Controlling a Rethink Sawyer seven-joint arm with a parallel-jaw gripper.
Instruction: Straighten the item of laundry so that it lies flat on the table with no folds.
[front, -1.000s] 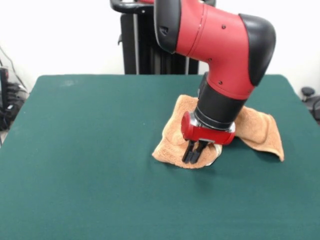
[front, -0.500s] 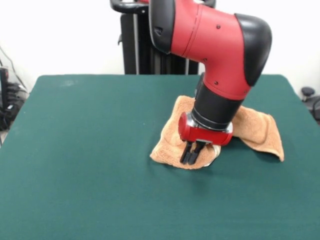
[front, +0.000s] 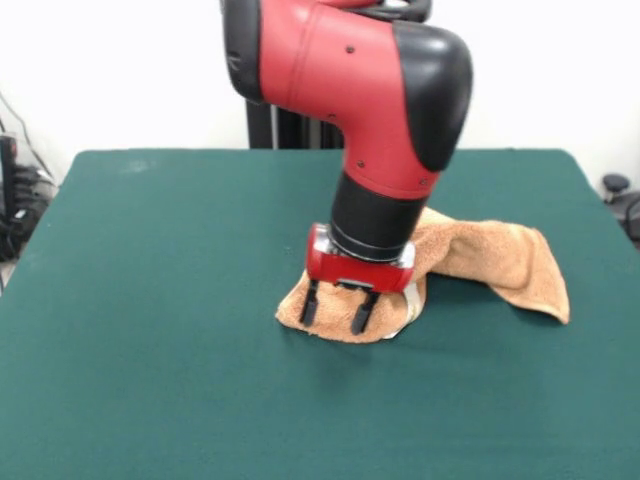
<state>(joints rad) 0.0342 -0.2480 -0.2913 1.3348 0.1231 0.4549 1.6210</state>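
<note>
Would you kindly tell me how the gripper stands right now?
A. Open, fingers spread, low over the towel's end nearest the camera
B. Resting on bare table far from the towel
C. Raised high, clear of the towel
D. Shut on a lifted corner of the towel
A: the gripper shows two separated fingers low over the towel, with nothing between them.

arm (front: 350, 90): cut off by top edge; towel (front: 500, 260): middle hidden behind gripper (front: 336, 310) and wrist; table (front: 150, 350): near side cropped by bottom edge; pedestal (front: 285, 125): largely hidden
</note>
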